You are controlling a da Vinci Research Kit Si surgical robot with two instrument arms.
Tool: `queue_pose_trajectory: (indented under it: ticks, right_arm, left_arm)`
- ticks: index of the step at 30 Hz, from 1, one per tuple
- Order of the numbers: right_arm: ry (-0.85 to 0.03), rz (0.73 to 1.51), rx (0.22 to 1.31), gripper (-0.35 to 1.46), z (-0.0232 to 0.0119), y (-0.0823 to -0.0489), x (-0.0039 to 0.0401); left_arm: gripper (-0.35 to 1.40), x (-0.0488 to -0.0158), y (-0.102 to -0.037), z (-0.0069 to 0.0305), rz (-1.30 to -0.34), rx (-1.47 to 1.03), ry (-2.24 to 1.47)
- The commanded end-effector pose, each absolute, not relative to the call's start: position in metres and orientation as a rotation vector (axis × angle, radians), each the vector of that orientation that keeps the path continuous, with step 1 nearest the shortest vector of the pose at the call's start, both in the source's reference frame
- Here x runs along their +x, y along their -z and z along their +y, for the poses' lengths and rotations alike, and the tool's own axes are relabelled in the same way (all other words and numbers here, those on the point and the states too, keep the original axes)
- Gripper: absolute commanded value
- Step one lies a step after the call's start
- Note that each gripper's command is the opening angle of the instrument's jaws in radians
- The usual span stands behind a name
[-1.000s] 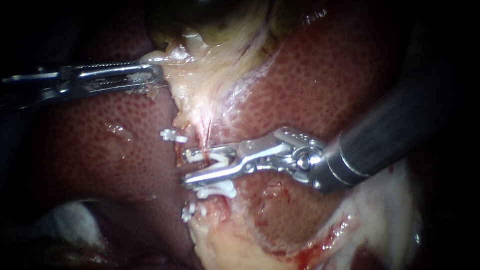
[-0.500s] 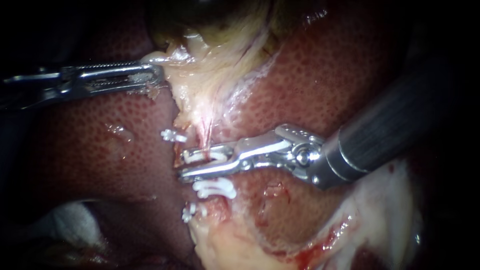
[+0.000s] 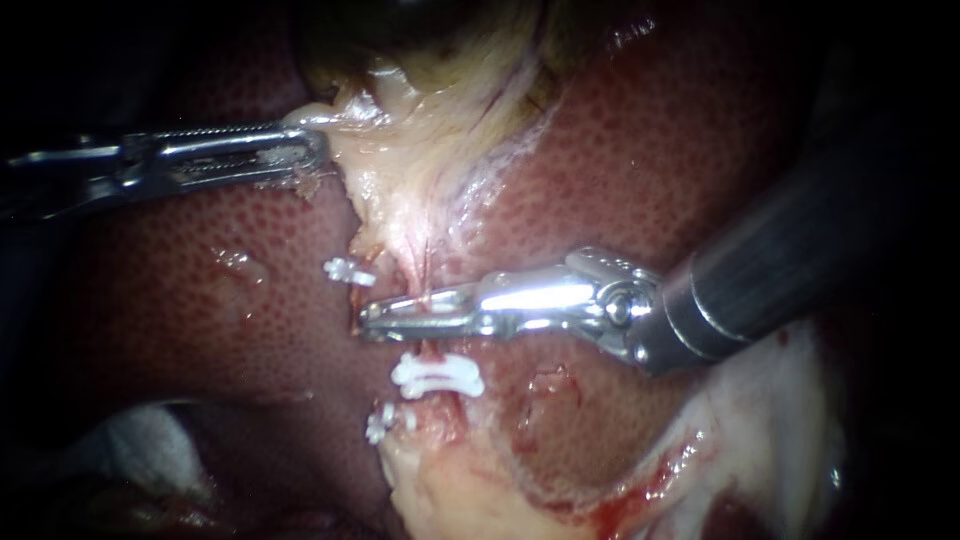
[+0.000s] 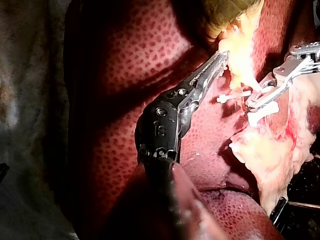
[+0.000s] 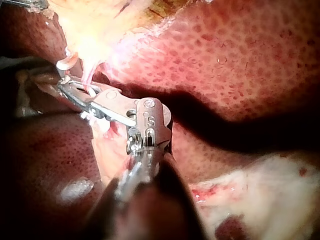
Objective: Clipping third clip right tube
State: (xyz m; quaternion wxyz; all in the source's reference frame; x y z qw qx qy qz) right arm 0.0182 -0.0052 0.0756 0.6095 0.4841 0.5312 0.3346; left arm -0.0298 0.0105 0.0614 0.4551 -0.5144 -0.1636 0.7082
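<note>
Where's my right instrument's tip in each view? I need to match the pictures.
Endoscope: right instrument at centre, clamping a new clip, above the wide white clip.
Left wrist: right instrument ahead of the left instrument, beside the wide white clip.
Right wrist: right instrument ahead of its shaft, next to the pale tissue.
Shared landmark: pale tissue in the left instrument.

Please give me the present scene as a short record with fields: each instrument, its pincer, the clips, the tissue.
left instrument: pincer shut on pale tissue, at that tissue's edge
right instrument: pincer shut on the tube, set across it
nearest clip: white, across the tube, just beyond the right pincer
other clips: one beside the tube on the left instrument's side, one further along by the pale cut edge
liver: red, mottled, lying under everything
</note>
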Motion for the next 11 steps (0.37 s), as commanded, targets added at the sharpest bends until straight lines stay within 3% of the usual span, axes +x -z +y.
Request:
queue_pose_trajectory:
  ticks: [1,11]
  right_arm:
    - [-0.771,1.223,1.116,-0.35,-0.0053,-0.0757,0.0182]
    - [-0.771,1.220,1.115,-0.35,-0.0053,-0.0758,0.0182]
  left_arm:
    - [-0.35,-0.0298,-0.0614,0.0105,-0.404,-1.269,-1.747]
    - [-0.35,-0.0299,-0.0615,0.0104,-0.402,-1.268,-1.747]
